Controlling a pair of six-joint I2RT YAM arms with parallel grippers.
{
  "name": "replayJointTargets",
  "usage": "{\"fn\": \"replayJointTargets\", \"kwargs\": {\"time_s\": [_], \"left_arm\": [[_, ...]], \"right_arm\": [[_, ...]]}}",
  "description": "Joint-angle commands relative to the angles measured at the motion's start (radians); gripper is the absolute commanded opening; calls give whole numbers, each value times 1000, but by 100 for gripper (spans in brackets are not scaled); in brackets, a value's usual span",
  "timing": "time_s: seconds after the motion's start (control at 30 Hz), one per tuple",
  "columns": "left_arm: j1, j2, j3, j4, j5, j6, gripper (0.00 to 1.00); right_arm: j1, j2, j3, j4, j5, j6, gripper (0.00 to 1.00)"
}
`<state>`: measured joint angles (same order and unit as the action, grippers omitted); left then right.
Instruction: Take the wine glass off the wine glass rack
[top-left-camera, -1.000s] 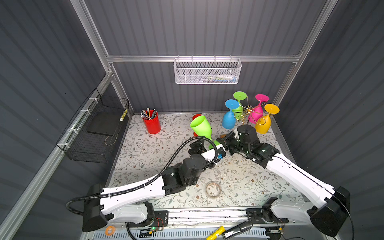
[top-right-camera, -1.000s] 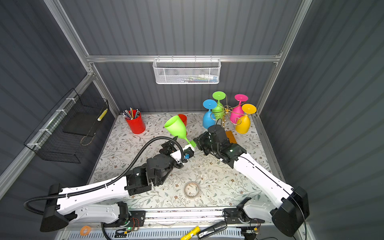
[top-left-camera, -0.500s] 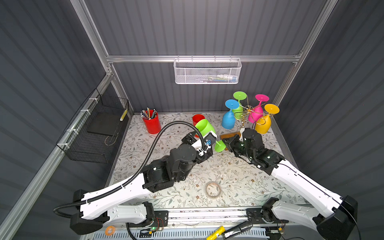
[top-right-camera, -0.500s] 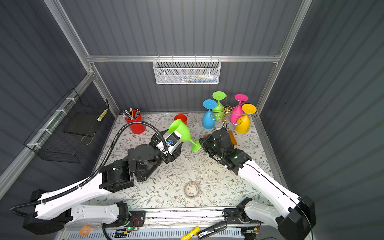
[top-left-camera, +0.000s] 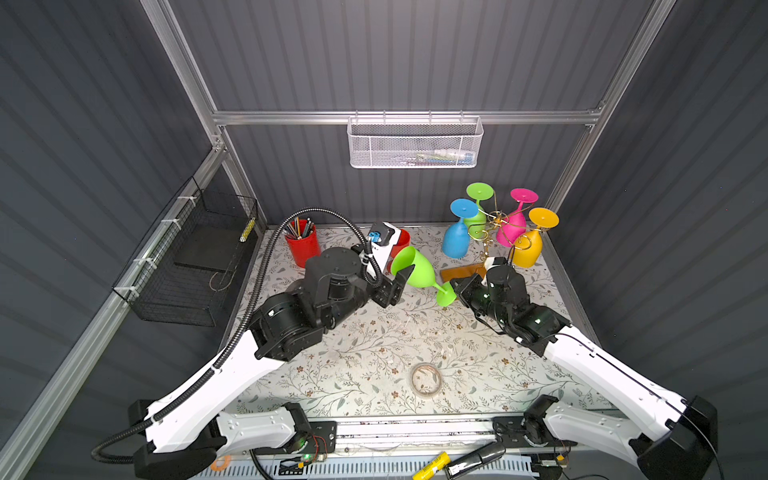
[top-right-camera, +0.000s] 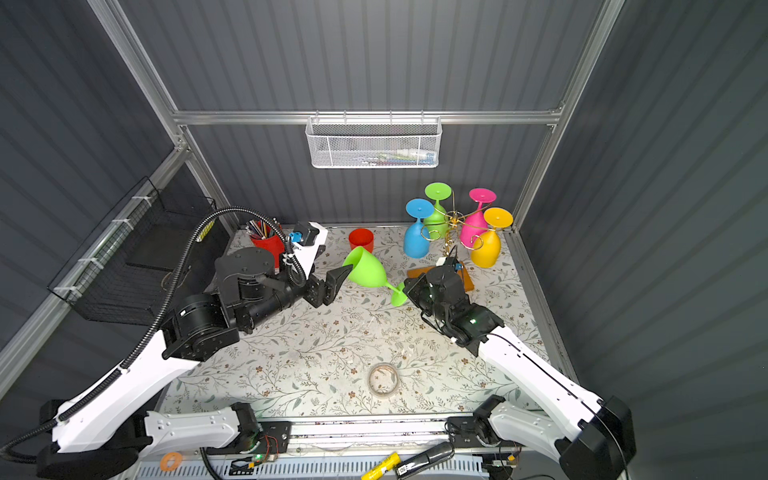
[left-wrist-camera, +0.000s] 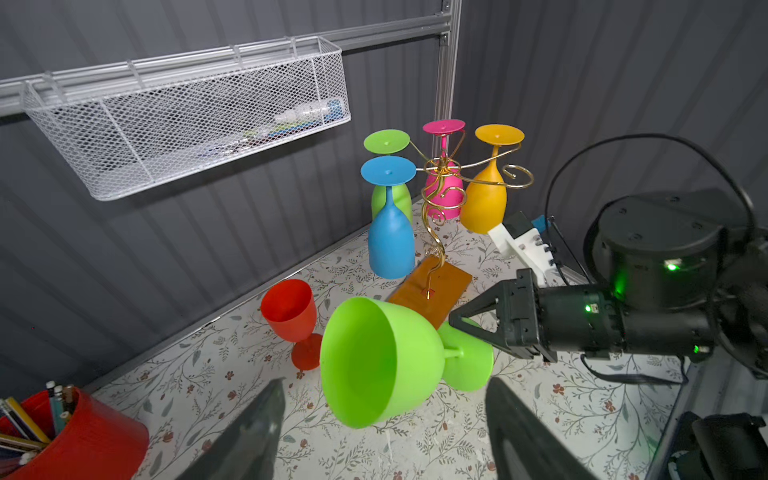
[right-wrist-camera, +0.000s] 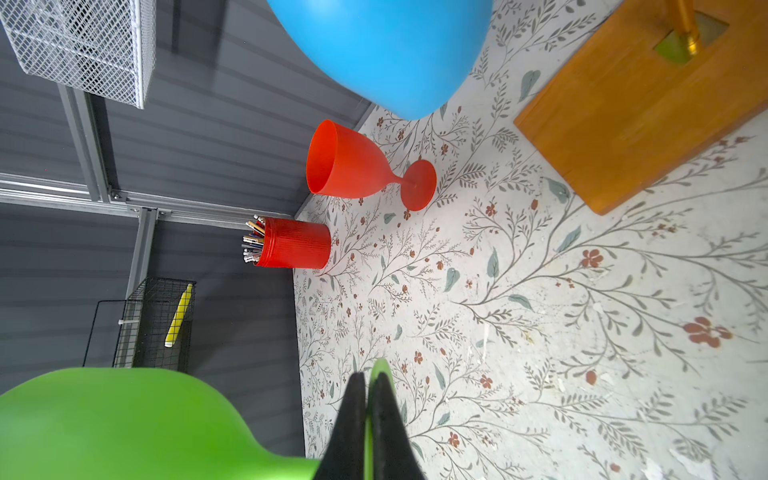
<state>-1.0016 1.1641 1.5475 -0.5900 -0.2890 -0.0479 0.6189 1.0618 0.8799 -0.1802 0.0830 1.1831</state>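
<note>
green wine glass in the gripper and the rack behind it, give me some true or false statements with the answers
1. The right gripper is shut on the foot of the held green glass. True.
2. Five glasses hang on the rack. False: the wine glass rack holds four: blue glass, hanging green glass, pink glass, yellow glass.
3. The left gripper is open near the held glass's bowl. True.
4. The red glass lies on its side. False: the red glass stands upright on the table.
</note>
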Motion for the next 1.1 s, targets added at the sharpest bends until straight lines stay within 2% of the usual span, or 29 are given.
{"fn": "replayJointTargets", "kwargs": {"time_s": [0.0, 0.3, 0.53, 1.07], "left_arm": [[10, 51, 52, -76, 148, -84, 75], [69, 153, 148, -115, 266, -155, 71], [90, 206, 195, -159, 277, -210, 54], [136, 300, 266, -275, 313, -263, 51]], "right_arm": [[12, -32, -9, 27, 48, -54, 0], [40, -60, -21, 26, 112, -103, 0], [48, -53, -16, 30, 129, -115, 0], [48, -42, -12, 36, 148, -134, 0]]}}
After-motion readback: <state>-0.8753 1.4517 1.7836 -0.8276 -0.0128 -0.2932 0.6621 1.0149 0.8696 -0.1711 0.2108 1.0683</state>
